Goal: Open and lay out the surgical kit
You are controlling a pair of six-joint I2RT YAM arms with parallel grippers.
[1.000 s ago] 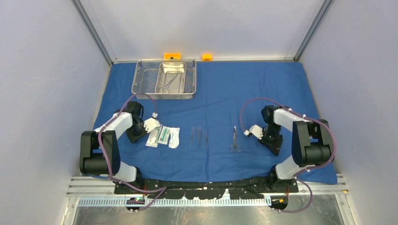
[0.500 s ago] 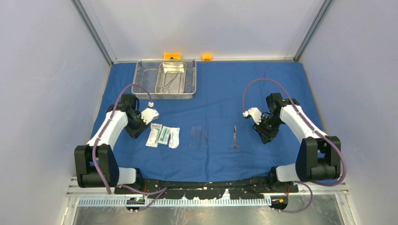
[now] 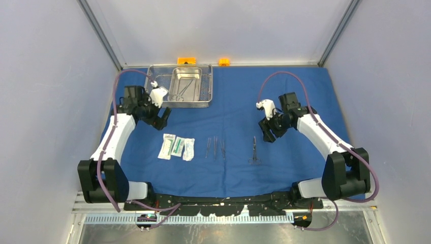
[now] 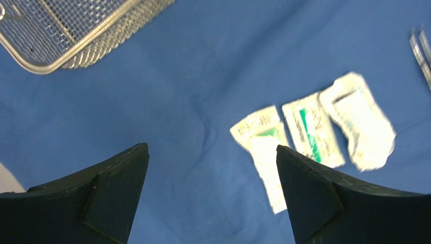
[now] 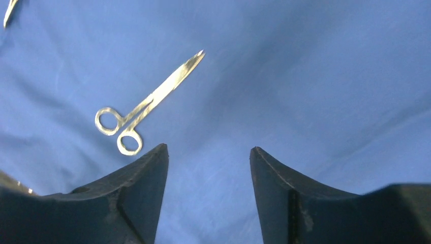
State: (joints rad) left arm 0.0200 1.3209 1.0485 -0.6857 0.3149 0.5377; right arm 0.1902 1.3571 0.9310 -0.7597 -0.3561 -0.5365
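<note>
The blue cloth wrap (image 3: 289,96) lay spread flat over the table. Along its near half, three packets (image 3: 176,146), forceps (image 3: 215,147) and scissors (image 3: 254,150) lay in a row. The mesh basket (image 3: 154,86), solid tray (image 3: 187,81) inside, sat at the far-left edge. Left gripper (image 4: 211,152): jaws wide, empty, over bare cloth between basket and packets. Right gripper (image 5: 208,150): jaws parted, empty, over bare cloth beside the scissors.
</note>
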